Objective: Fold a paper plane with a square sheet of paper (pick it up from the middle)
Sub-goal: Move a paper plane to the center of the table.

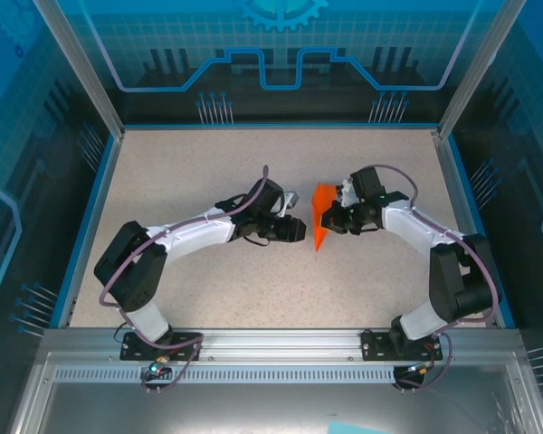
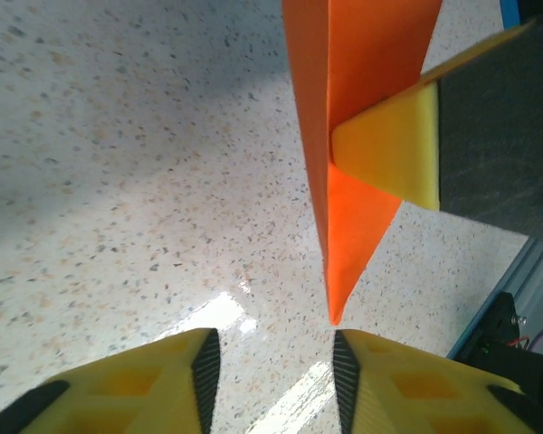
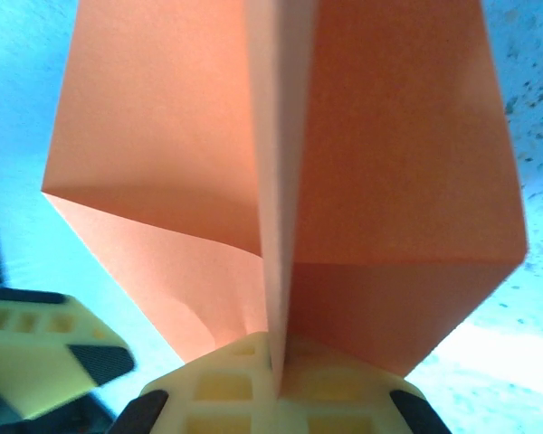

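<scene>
The orange paper plane [image 1: 321, 215] is held upright above the speckled table near its middle, its tip pointing down toward the near side. My right gripper [image 1: 337, 217] is shut on the plane's central fold [image 3: 281, 298], with the wings [image 3: 407, 181] spreading to both sides. My left gripper [image 1: 299, 229] sits just left of the plane, jaws open, nothing between the fingers [image 2: 204, 375]. In the left wrist view the plane's pointed tip [image 2: 337, 307] hangs just ahead of the right finger, apart from it, and one yellow finger of the right gripper [image 2: 389, 145] presses the plane's side.
The speckled table [image 1: 181, 172] is bounded by a blue rim [image 1: 86, 226] and aluminium frame posts [image 1: 77, 63]. Both arm bases [image 1: 158, 344] stand at the near edge. Open tabletop lies behind and in front of the grippers.
</scene>
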Controlling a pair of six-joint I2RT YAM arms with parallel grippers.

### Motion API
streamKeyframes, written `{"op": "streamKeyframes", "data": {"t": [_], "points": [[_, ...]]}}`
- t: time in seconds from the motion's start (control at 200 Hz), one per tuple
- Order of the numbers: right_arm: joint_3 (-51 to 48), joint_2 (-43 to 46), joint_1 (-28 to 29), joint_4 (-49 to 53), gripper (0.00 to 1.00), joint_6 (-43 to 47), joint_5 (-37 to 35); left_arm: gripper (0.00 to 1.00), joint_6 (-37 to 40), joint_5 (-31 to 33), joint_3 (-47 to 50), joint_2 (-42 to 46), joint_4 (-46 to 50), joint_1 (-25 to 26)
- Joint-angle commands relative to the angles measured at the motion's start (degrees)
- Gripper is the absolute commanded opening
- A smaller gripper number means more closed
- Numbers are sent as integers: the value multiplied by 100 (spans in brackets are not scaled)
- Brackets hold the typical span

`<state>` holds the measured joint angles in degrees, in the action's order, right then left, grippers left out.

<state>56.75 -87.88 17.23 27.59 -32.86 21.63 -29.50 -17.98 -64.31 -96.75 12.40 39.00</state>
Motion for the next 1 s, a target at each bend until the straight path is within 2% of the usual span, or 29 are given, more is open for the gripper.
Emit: {"op": "streamKeyframes", "data": {"t": [0.0, 0.19, 0.415, 0.995], "points": [[374, -172, 390, 1306, 1, 829, -1330, 47, 250, 306, 100, 333, 471, -164], [837, -876, 1026, 1866, 2, 1106, -2118, 53, 364, 408, 302, 557, 658, -391], [1165, -1435, 1497, 2075, 6, 1119, -2695, 54, 417, 377, 442, 657, 745, -564], [1154, -1738, 1810, 1755, 16, 1238, -3026, 54, 451, 242, 499, 543, 753, -611]]}}
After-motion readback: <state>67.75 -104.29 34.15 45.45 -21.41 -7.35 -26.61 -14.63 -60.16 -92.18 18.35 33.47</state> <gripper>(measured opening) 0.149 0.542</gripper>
